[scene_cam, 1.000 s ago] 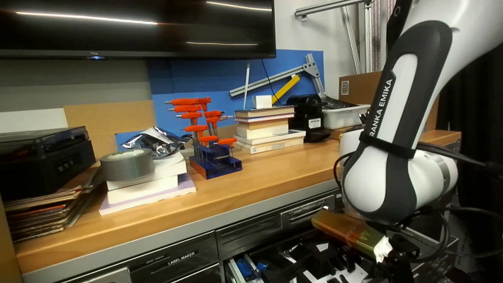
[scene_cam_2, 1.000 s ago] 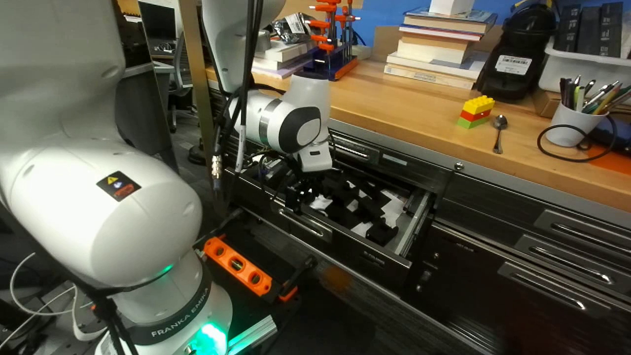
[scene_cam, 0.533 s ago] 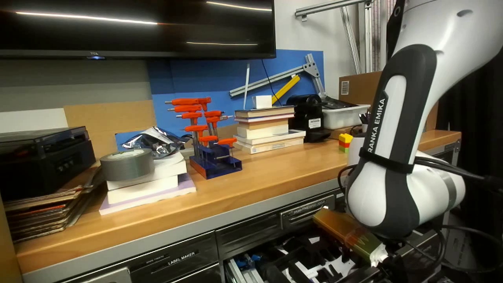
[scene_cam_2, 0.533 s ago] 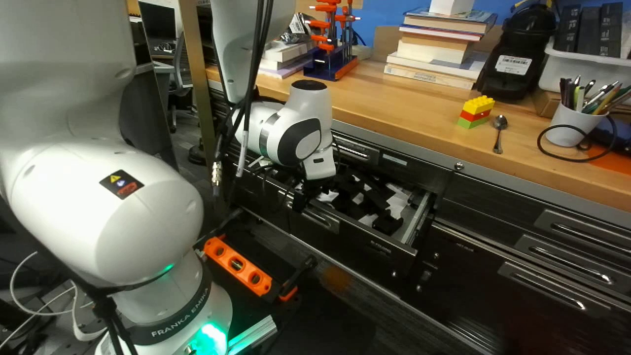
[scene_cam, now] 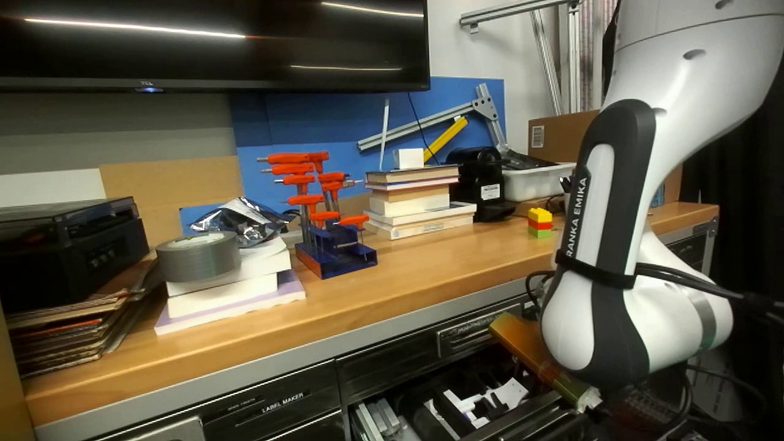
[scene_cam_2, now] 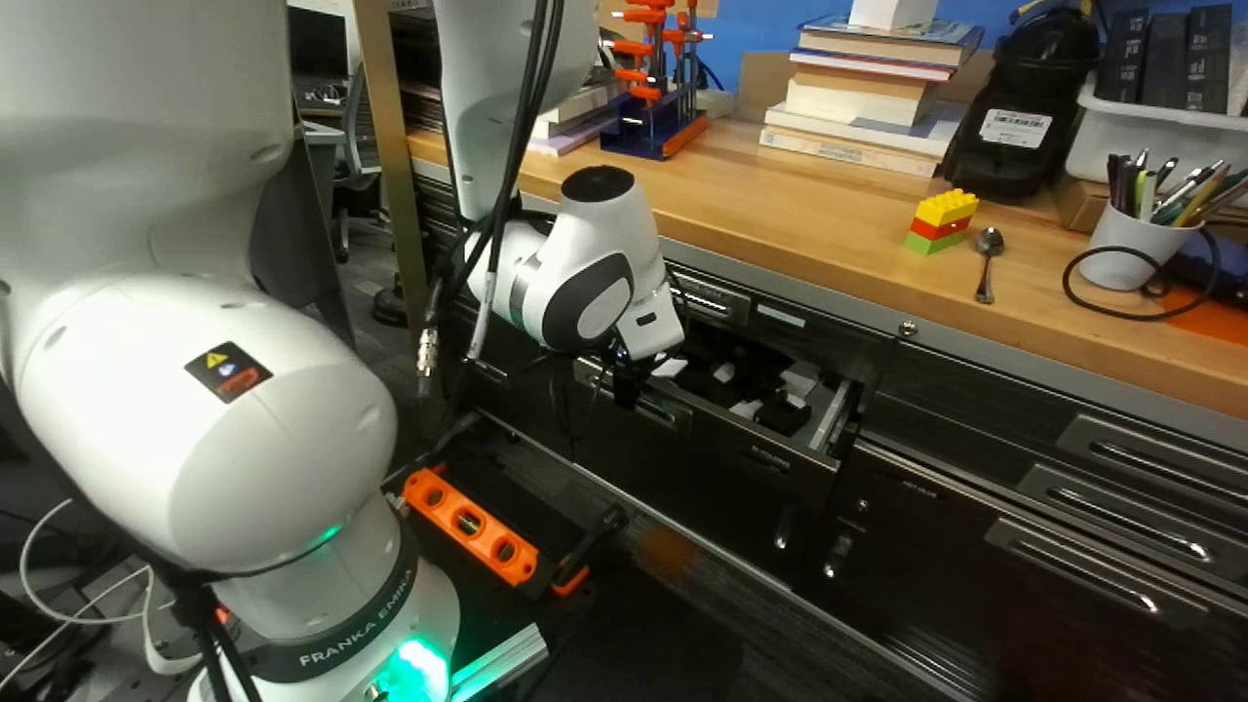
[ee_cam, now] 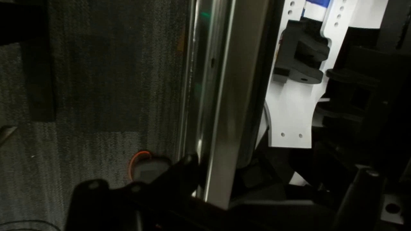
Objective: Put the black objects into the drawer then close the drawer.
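Note:
The dark grey metal drawer (scene_cam_2: 726, 444) stands partly pulled out below the worktop. Several black objects (scene_cam_2: 784, 414) lie inside it among white parts; close up, a black bracket-like piece (ee_cam: 298, 54) rests on a white plate. At the drawer's front edge is my tilted gripper (ee_cam: 280, 166), its fingers spread wide. One finger (ee_cam: 188, 163) is outside the front rim (ee_cam: 232, 112) by the pull rail, the other (ee_cam: 362, 189) over the drawer's inside, with nothing gripped. Whether a finger touches the rail is too dark to tell. In an exterior view the arm hides part of the drawer.
Above the drawer runs the wooden worktop (scene_cam_2: 770, 210), bearing toy bricks (scene_cam_2: 941, 222), a spoon (scene_cam_2: 987, 265), a pen cup (scene_cam_2: 1136, 244) and stacked books (scene_cam: 416, 205). An orange level (scene_cam_2: 470, 522) lies near the robot's base. Handled cabinet drawers (scene_cam_2: 1131, 502) flank the right side.
The drawer has slid inward toward the cabinet, though it still stands partly out. My gripper has tilted and moved with its front edge, and stays open.

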Available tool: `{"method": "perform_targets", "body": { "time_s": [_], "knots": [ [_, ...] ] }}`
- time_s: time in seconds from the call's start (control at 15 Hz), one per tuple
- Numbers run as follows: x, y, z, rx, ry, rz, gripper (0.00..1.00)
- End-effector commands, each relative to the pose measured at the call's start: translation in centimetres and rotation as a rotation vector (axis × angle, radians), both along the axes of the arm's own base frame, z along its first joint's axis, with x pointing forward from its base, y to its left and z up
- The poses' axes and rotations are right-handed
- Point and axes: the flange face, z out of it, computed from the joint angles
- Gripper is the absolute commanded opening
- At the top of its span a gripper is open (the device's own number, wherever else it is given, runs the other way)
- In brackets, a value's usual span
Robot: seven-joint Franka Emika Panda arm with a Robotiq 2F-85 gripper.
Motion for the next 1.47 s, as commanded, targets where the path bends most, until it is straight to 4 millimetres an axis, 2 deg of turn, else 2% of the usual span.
{"method": "perform_targets", "body": {
  "time_s": [0.0,0.33,0.47,0.6,0.93,1.07,1.27,1.4],
  "knots": [
    [1.7,0.0,-0.7,0.021,-0.116,0.029,1.0],
    [3.2,-0.3,-2.0,0.049,-0.198,0.063,1.0],
    [3.7,-0.5,-2.0,0.055,-0.215,0.083,1.0],
    [3.7,-0.8,-1.6,0.04,-0.16,0.124,1.0],
    [1.7,-1.6,1.8,-0.046,0.008,0.151,1.0],
    [0.8,-2.9,3.1,-0.09,0.019,0.149,1.0],
    [-0.6,-4.6,3.3,-0.174,0.031,0.156,1.0],
    [-0.6,-5.1,2.2,-0.204,0.094,0.153,1.0]
  ]
}}
